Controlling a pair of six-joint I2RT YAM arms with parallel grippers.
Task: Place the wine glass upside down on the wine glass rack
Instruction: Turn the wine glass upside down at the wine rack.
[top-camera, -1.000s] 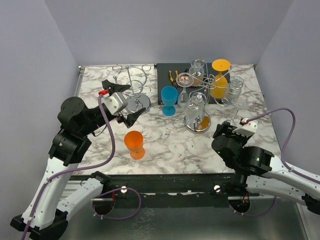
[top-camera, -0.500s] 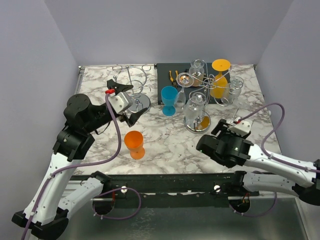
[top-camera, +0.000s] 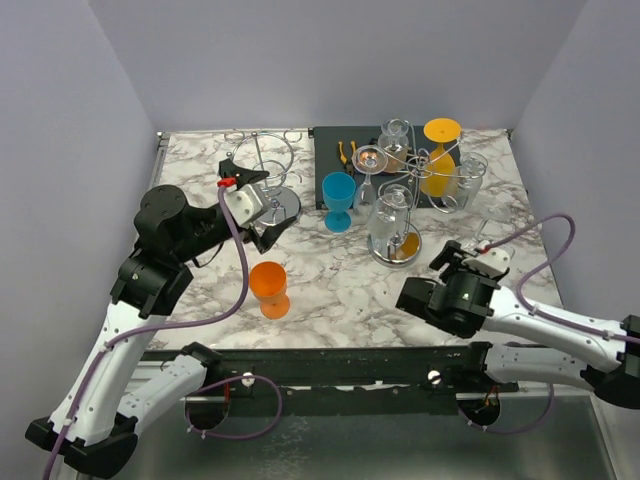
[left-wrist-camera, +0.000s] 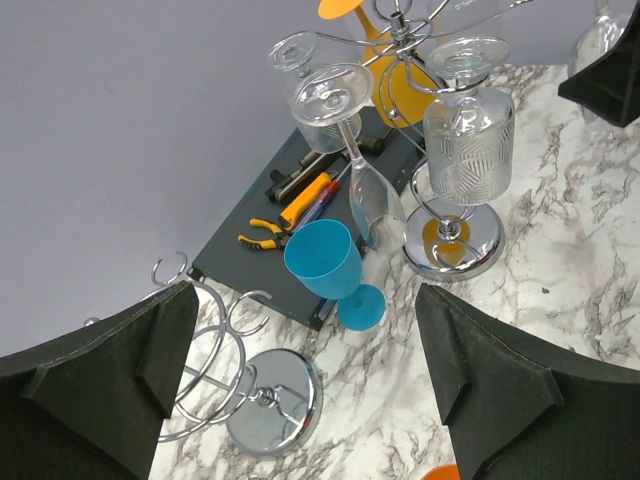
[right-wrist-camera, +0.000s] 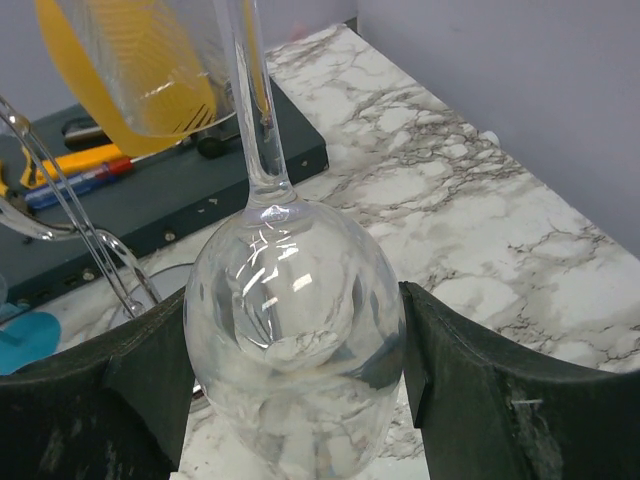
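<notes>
Right of the wine glass rack (top-camera: 398, 250), right gripper (right-wrist-camera: 295, 385) pinches the inverted wine glass (right-wrist-camera: 290, 300), seemingly mid-carry; next, slot its stem in.

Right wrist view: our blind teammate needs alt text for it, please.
A clear wine glass, stem pointing away, is gripped by its bowl between two dark fingers. Behind are a marble table, a dark tray of tools and a yellow glass.

Across the marble table (top-camera: 330, 290) we count two wire racks (top-camera: 262, 190) (top-camera: 400, 245), one blue goblet (top-camera: 338, 198), two orange goblets (top-camera: 269, 287) (top-camera: 440, 160), one dark tray (top-camera: 328, 150), one pair of pliers (top-camera: 346, 152) and four hanging clear glasses (top-camera: 395, 133) (top-camera: 369, 160) (top-camera: 390, 212) (top-camera: 470, 170). We cannot tell whether the clear glass (right-wrist-camera: 290, 340) seen close up is one of those four.
</notes>
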